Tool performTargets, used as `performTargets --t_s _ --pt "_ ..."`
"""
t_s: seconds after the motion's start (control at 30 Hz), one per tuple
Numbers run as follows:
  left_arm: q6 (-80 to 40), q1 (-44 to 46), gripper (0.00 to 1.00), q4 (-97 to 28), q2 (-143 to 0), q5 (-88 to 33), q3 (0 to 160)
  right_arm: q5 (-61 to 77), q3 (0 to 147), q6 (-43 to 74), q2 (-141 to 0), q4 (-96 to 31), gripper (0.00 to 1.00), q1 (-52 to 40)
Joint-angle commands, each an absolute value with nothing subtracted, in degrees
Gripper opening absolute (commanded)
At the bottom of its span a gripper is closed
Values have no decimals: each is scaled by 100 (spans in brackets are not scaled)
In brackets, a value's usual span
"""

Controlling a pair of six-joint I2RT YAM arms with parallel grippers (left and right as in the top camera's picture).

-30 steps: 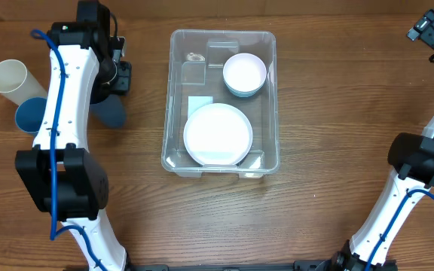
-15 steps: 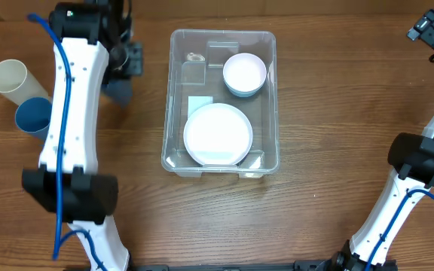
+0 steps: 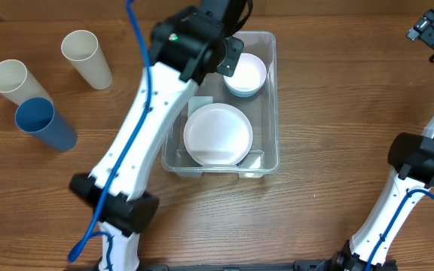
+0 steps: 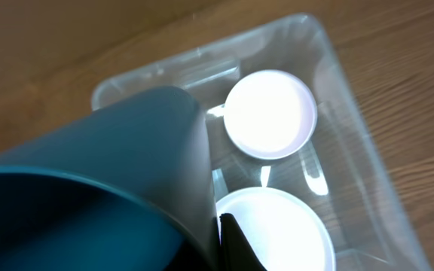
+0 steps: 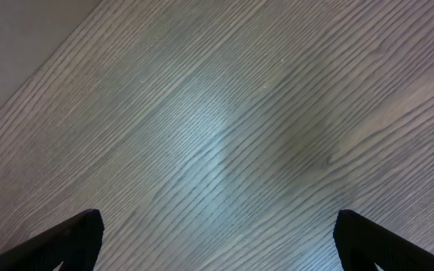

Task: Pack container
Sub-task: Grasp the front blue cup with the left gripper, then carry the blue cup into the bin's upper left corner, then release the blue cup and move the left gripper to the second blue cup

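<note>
The clear container [image 3: 273, 98] stands mid-table and holds a large white plate [image 3: 217, 135] and a white bowl [image 3: 246, 73]. My left gripper [image 3: 224, 56] hangs over the container's far left part. In the left wrist view it [image 4: 228, 241] is shut on the wall of a dark blue cup [image 4: 126, 173], which lies tilted above the container [image 4: 337, 68], with the bowl [image 4: 270, 113] and the plate [image 4: 277, 229] below it. My right gripper [image 3: 428, 26] is open and empty at the far right, over bare wood [image 5: 217, 135].
Left of the container stand two cream cups [image 3: 10, 75] [image 3: 85, 56] and one blue cup [image 3: 44, 124]. My left arm [image 3: 149, 128] crosses the container's left rim and hides part of it.
My left arm has swung right, from beside the cups to above the container, with the dark blue cup in it. A cream cup that it hid now shows.
</note>
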State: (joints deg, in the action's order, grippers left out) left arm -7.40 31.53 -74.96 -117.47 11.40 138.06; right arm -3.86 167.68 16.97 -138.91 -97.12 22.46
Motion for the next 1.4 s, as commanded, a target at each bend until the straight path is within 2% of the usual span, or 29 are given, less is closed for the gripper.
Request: performTargets --t_s 0.0,0.2,0.33,0.6,0.67,0.8,0.87,1.03,1.13,1.2,1.3,1.37 --pt "-982 3111 4 -7428 -12145 1413 13837 -443 16883 1763 -13703 -9699 100 2252" --pt "-1925 2847 4 -7354 -12643 1347 13834 -443 16883 1763 -13703 -9699 100 2252" --pt "-1986 2504 4 -6866 -12895 467 13834 -443 16883 1763 -13703 -9699 100 2252" --pt "-2189 2423 4 -6834 -13356 523 13834 -443 16883 1763 -13703 -9699 100 2252" --pt "-2191 2423 13 -6818 -13362 779 13834 -443 16883 1763 -13703 -9699 100 2252" --pt "-2189 2423 21 -6681 -13362 1138 13834 -443 16883 1763 -13703 -9699 100 2252" --pt "-2189 2423 37 -6451 -13362 1315 13834 -443 16883 1763 -13703 -9699 100 2252" --pt "-2180 2423 65 -5610 -13360 1575 13845 -443 16883 1763 -13703 -9699 100 2252" --pt "-2029 2423 69 -5548 -13319 1608 14217 -443 16883 1763 -13703 -9699 100 2252" --pt "-1911 2423 70 -6029 -13209 1612 14835 -443 16883 1763 -13703 -9699 100 2252" --pt "-1885 2366 82 -7496 -12746 1610 15699 -443 16883 1763 -13703 -9699 100 2252" --pt "-1999 2224 84 -8488 -12293 1610 15865 -443 16883 1763 -13703 -9699 100 2252"
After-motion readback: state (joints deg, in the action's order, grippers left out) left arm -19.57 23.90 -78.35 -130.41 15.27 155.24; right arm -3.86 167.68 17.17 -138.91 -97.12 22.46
